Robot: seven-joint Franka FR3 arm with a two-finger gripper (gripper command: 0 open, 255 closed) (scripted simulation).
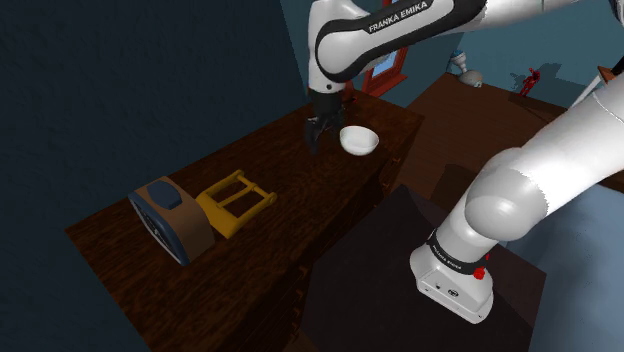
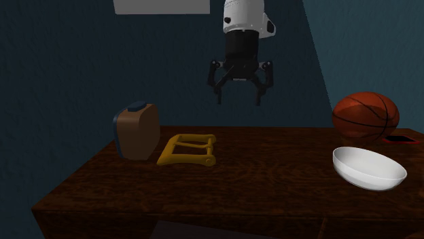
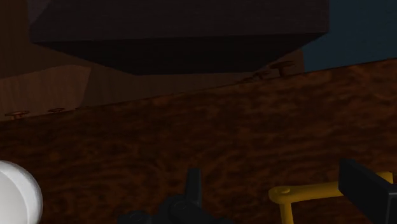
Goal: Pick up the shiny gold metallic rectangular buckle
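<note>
all views dim, low ambient light. walls [image 2: 68, 68] read deep blue-black. table [image 2: 272, 183] dark red-brown, grain faintly lit. bowl [image 2: 370, 170] and arm [image 1: 560, 170] brightest, lit from above, undersides greyer. buckle [image 2: 187, 161] dull yellow. wrist view darkest.

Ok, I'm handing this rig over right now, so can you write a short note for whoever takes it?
Gripper: open, empty, hanging above the table, nearer the buckle than the white bowl.
Gold buckle: on the table next to the brown and blue object, not gripped.
Done: no grasp yet.
Left: move over the buckle, come down, close on it, lift.
</note>
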